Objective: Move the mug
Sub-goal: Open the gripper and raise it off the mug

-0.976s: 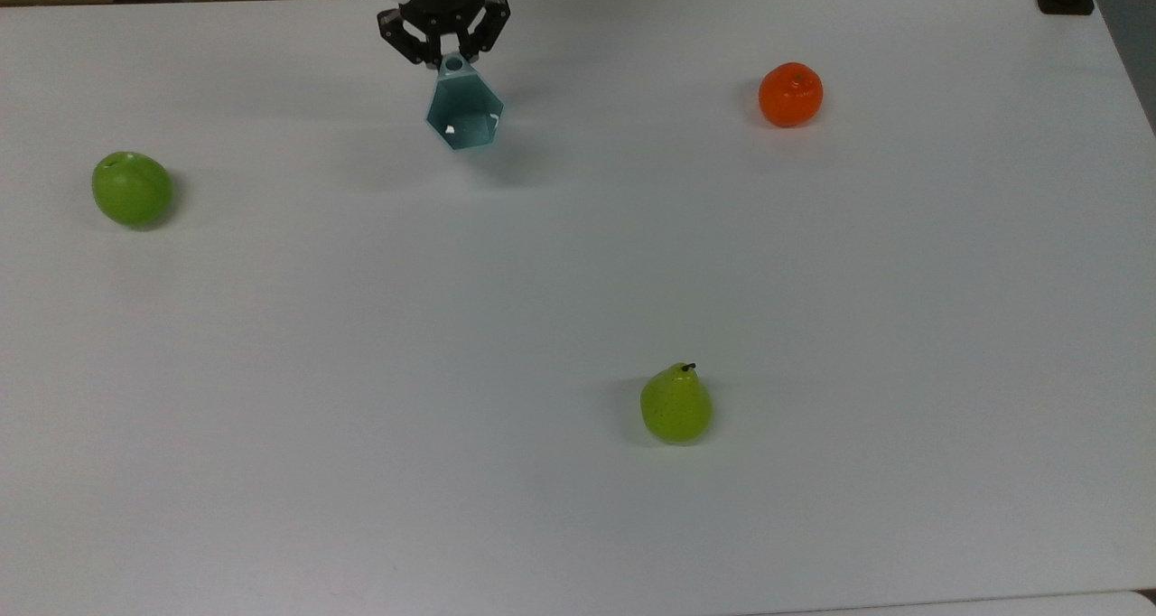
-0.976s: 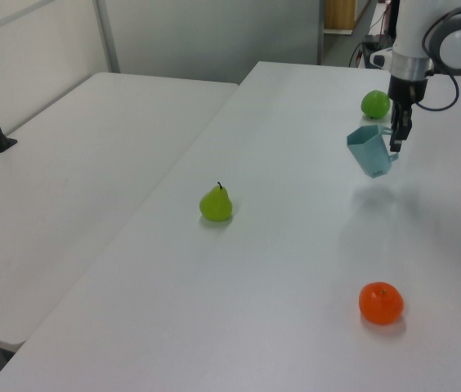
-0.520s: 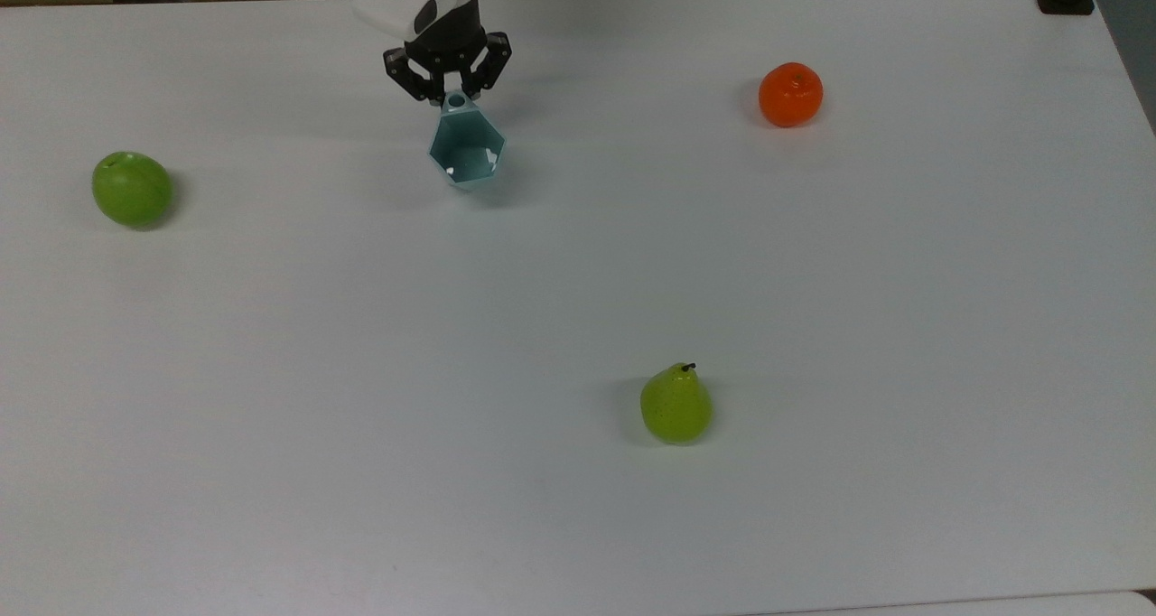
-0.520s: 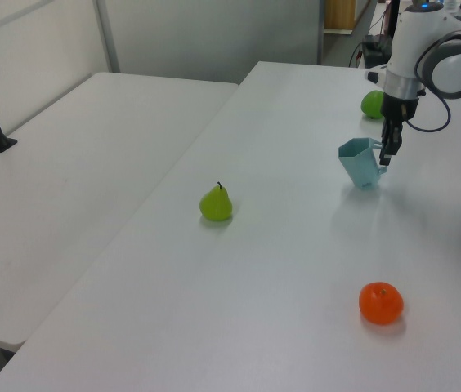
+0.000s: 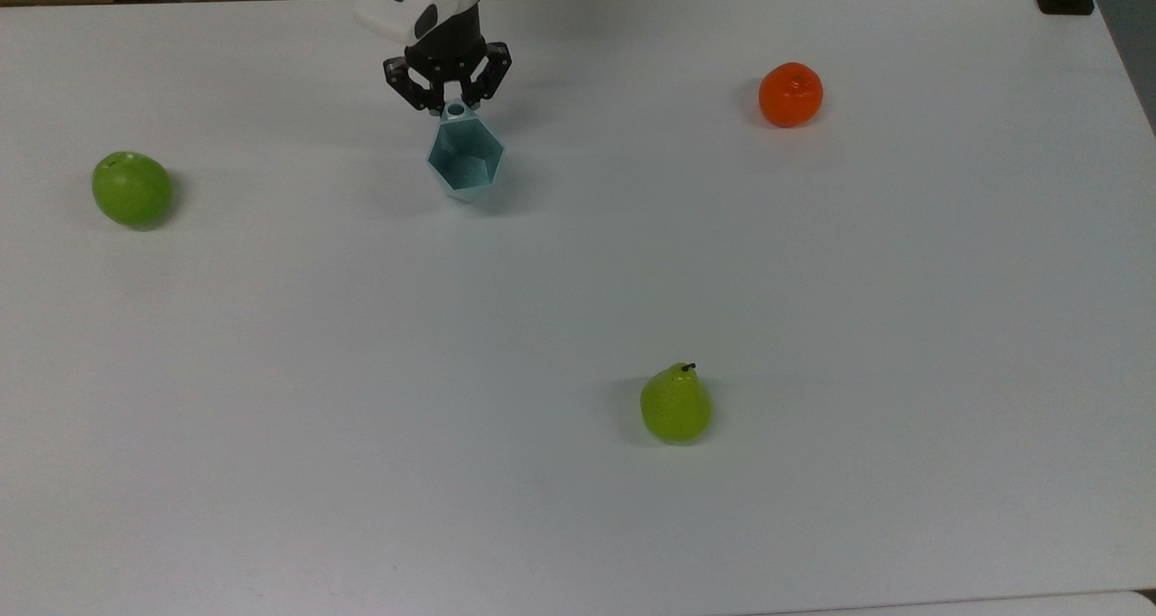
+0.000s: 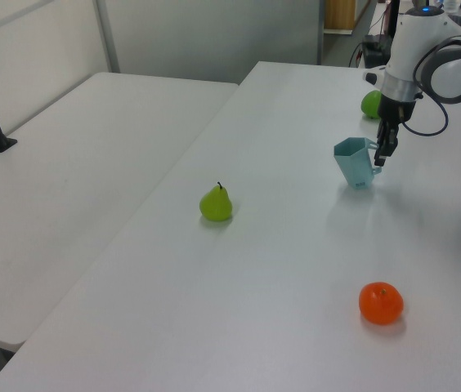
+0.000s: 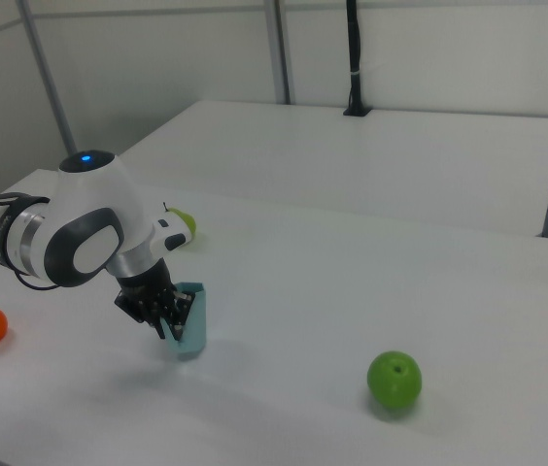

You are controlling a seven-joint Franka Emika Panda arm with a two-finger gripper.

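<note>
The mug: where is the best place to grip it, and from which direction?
Probably the small tab handle. The mug is tilted, with its handle toward the top view's upper edge, sticking out past the faceted, tapering walls. Coming straight down, as the gripper does here, suits it; the slanted sides look harder to pinch.

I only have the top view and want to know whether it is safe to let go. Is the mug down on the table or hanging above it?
Observer: In the left view the mug looks set down, with its base meeting the table and its shadow right at the foot.
Operator: Is it tipped over at all?
Observer: The left view shows its walls tilted, with the opening leaning away from the gripper.
Operator: How does the gripper come at it?
Observer: In the left view the gripper reaches down from above, and is closed on the handle tab near the rim.
</note>
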